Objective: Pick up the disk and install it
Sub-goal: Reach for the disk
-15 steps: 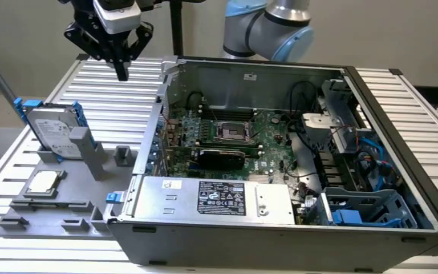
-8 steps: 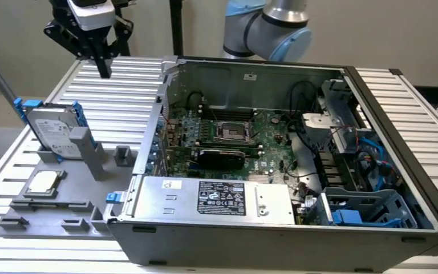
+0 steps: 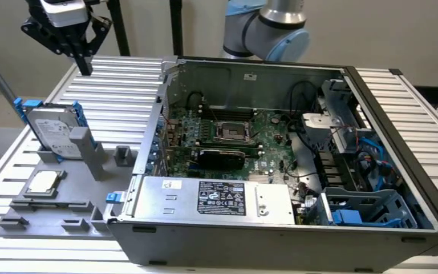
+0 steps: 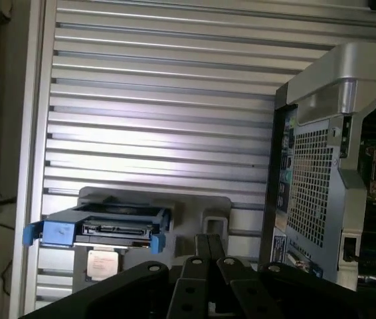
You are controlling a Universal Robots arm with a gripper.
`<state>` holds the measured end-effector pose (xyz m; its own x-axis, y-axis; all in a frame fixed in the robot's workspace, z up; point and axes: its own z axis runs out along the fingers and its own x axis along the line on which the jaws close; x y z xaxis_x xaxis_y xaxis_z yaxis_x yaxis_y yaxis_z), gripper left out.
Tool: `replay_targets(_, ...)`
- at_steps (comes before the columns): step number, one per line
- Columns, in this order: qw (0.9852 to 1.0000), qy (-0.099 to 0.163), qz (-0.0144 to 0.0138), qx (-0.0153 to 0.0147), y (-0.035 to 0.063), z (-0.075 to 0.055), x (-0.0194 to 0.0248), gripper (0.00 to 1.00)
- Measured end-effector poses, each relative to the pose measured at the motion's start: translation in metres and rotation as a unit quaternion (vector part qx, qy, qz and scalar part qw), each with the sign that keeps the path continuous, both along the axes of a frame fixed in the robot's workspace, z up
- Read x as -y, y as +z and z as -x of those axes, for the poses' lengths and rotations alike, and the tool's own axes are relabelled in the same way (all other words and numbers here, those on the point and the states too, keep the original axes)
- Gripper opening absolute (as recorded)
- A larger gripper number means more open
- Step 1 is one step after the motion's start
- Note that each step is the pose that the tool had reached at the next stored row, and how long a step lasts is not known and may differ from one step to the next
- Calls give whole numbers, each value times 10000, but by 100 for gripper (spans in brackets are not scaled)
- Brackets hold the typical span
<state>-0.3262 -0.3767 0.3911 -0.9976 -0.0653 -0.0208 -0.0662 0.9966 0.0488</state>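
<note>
Judging from how things lie, no part of the task has been carried out yet. The disk (image 3: 54, 128) is seen standing on edge in a grey holder (image 3: 89, 151) just beside the open computer case (image 3: 264, 80), on the exterior view's left of it, with its blue rails showing. Nothing is held by the gripper (image 3: 84, 68): its fingers are pressed together and empty. It hangs above the slatted table (image 3: 120, 85) on that same side of the case, well clear of the disk. A small square chip (image 3: 43, 181) lies on the holder's base, also outside the case. Inside the case, at the corner towards the exterior view's right, a drive cage (image 3: 367, 208) with blue parts is seen, and no disk can be made out in it. Both the picking up and the installing are left to be done.
</note>
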Motion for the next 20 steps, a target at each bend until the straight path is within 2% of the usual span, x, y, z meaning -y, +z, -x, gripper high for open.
replay_targets(5, 10000, 0, -1, 0, -26, 252, -30, 11)
replay_targets(12, 10000, 0, 0, -11, -64, 571, -40, 11)
replay_targets(20, 10000, -1, 0, -47, -106, 935, -42, 11)
